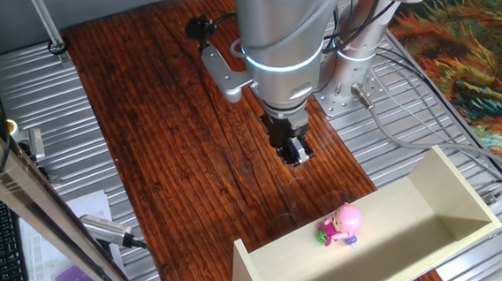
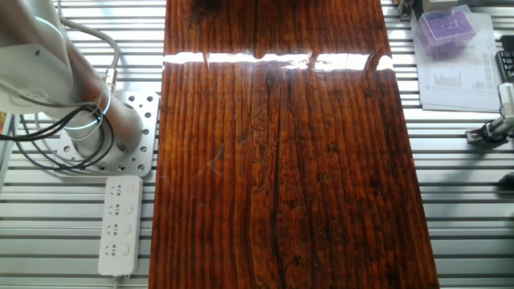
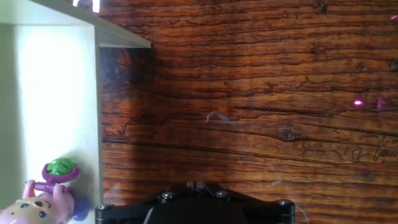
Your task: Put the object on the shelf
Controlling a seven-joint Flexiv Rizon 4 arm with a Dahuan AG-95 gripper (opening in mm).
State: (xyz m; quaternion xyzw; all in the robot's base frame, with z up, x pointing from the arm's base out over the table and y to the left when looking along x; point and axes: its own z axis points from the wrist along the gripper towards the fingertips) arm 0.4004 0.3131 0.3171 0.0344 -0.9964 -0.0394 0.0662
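A: Where's the toy sitting?

B: The tiny pink doll-like figure with a round pink head and purple and green bits [image 1: 341, 226] is lying inside the large cream open box-like shelf with thin flat panel walls [image 1: 459, 201], on the panel facing up, close to the long edge that borders the wood. In the hand view it's showing at the bottom left [image 3: 46, 199], green bit up top, purple ring around it, face toward the camera and partly cut off at the bottom edge.

A: Gripper?

B: The black two-finger gripper [image 1: 295, 152] on the silver arm [image 1: 280, 36] is hanging over the dark reddish-brown wooden plank tabletop [image 1: 188, 154], near the shelf but apart from it. Nothing is sitting between the fingers. It's closed; the hand view is only catching the black gripper body at the bottom edge.

A: Toy touching the gripper?

B: No, clearly apart. Toy is resting on the shelf panel, gripper is off to the side over bare wood.

A: Other fixed view?

B: Showing just the wood top with glare across it, the arm's base [image 2: 96, 132] at left on ribbed metal, a white power strip [image 2: 119, 225] just below it, and a purple box on paper [image 2: 447, 24] at top right. Toy and shelf aren't in that frame.
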